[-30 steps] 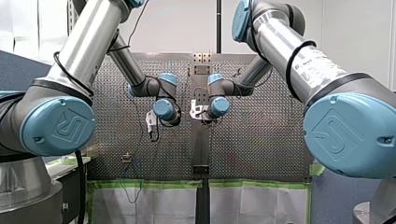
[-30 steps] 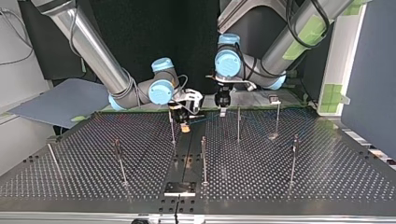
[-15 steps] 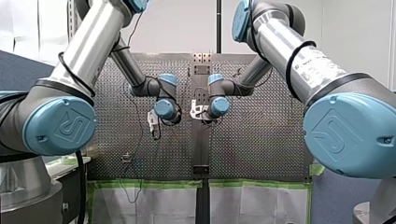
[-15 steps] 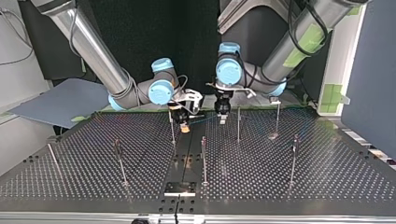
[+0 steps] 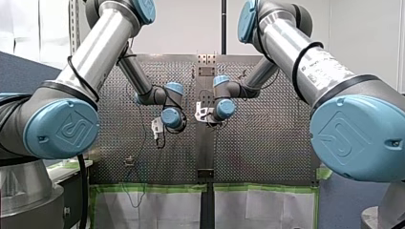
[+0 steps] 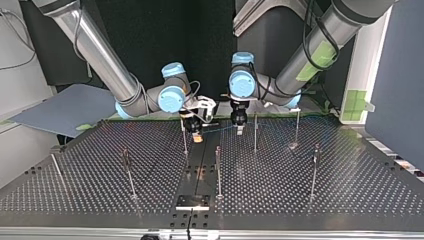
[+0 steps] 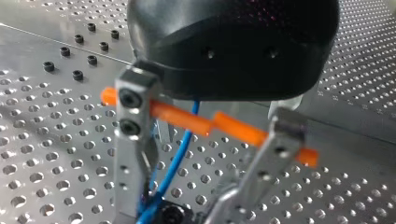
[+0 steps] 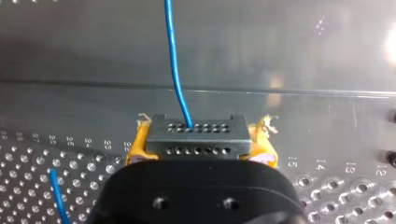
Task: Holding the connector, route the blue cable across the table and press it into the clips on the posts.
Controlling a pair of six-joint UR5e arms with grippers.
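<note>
So my right gripper [image 8: 201,150] has its yellow pads [image 8: 139,147] clamped tight on the grey connector [image 8: 197,133]. It's sitting low over the table [image 6: 300,195], roughly mid-width, near the edge on the arms' side. The blue cable [image 8: 175,60] comes straight out of the connector and heads over to my left gripper [image 7: 180,210]. There it passes between the metal fingers [image 7: 133,154], which stand apart, with the cable hugging one of them. A thin post [image 6: 255,132] stands right beside that gripper. Can't tell if any clip has the cable.
</note>
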